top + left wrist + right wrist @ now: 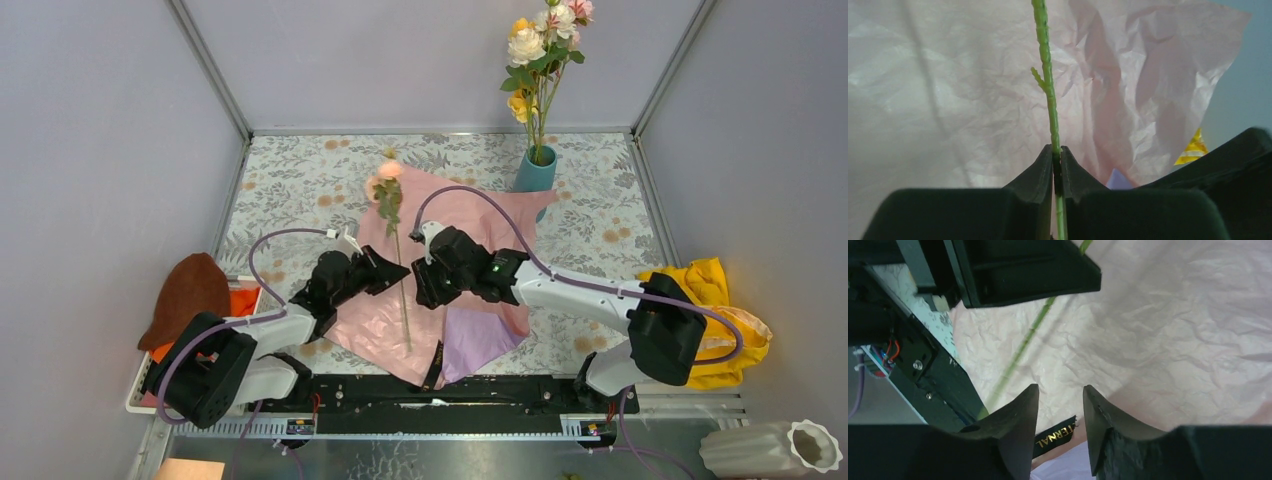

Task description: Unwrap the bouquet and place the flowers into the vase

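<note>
1. Step in hand: the wrapping is open, with the pink paper [480,225] spread flat at the centre of the worktop [300,180]. Several flowers [540,50] already stand in the vase [536,170] at the upper right of the overhead view. I judge that one loose rose [389,171] is now being picked up for the vase.
2. The left tool [1057,156] is pressed together on the stem [1048,85], pinching it partway along its length, between the leaves and the cut end.
3. The right tool [1060,405] has its jaws spread with nothing between them. It sits just beside the stem on its right, above the paper and near the black ribbon [1054,438].
4. Where the rose is: over the pink paper at mid-frame, well apart from the vase. A shadow beside the stem suggests it hangs a little clear of the paper, though I cannot be sure.
5. Long axis: almost top to bottom in the overhead view, with the bloom towards the top and the cut end towards the bottom, leaning slightly right.
6. Next move, as I judge it: take the stem over from the left tool with the right, then carry the rose to the upper right and tip it upright with the cut end down. Then thread the stem into the narrow mouth, between the stems already there, without knocking the vase.
</note>
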Robot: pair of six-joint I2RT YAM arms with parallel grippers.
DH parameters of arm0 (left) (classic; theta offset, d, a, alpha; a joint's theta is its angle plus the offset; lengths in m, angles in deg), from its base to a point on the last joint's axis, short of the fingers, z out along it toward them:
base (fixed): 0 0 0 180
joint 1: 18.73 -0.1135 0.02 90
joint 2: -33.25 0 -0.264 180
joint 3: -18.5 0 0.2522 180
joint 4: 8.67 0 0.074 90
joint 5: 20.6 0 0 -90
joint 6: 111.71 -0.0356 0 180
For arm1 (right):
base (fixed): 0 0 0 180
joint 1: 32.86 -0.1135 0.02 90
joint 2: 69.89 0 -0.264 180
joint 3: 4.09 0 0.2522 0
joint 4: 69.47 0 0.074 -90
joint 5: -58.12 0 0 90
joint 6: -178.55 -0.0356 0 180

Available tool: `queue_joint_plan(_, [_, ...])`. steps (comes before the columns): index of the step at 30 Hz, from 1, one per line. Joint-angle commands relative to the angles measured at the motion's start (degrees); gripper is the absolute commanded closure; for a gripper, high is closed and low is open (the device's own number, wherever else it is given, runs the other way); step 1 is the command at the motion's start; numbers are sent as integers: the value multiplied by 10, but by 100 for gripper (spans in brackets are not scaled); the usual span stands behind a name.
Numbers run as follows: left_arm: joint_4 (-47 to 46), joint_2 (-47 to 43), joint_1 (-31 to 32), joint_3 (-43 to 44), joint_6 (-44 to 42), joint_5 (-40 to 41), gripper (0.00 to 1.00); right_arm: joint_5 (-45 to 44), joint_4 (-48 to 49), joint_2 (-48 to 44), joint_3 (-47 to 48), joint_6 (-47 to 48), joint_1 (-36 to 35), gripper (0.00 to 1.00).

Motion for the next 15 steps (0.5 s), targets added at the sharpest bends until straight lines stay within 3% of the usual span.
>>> queue_joint_plan(1, [-6, -5, 0, -4, -54, -22, 100, -83, -20, -45, 59, 10, -2, 48])
queue_joint_plan(4, [3, -20, 2, -3, -74, -36, 100, -132, -22, -66, 82, 11, -2, 36])
queue_joint_plan(7, [19, -45, 5, -4, -89, -38, 100, -189, -18, -80, 96, 3, -1, 32])
queue_joint_plan(11, [45, -79, 8, -6, -95, -30, 100, -196, -25, -49, 125, -22, 19, 35])
queue_joint_plan(15, [66, -102, 10, -4, -96, -25, 100, -141, 7, -16, 118, -68, 56, 45])
